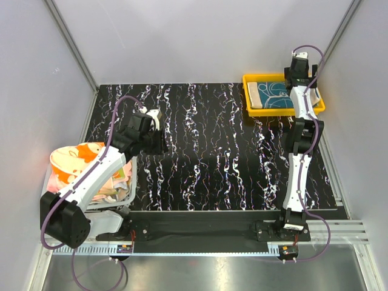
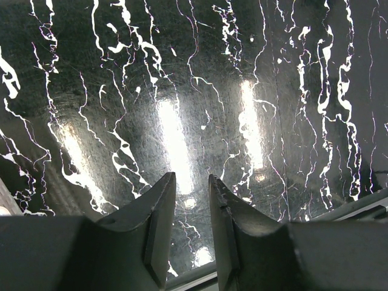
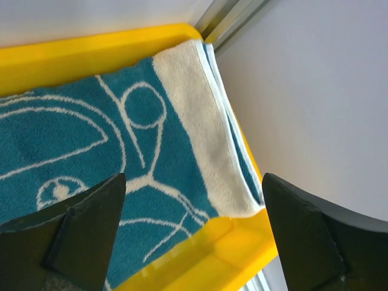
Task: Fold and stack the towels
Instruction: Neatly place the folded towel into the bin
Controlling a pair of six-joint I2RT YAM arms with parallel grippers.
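Observation:
A folded teal towel (image 1: 271, 94) with white line art and a cream border (image 3: 197, 121) lies flat in the yellow tray (image 1: 251, 109) at the back right. My right gripper (image 3: 194, 182) hangs just above the towel's cream end, near the tray's corner (image 3: 254, 239). It is wide open with nothing between its fingers. In the top view it (image 1: 298, 73) sits over the tray's right side. More towels (image 1: 79, 160), orange, cream and pink, are heaped in the basket at the left. My left gripper (image 2: 191, 177) hovers over bare table (image 2: 182, 91), jaws a little apart and empty.
The white mesh basket (image 1: 130, 197) stands at the table's left near edge, under the left arm. The black marbled tabletop (image 1: 212, 151) spans between basket and tray. Grey walls enclose the back and both sides, and the right wall (image 3: 315, 91) is close beside the tray.

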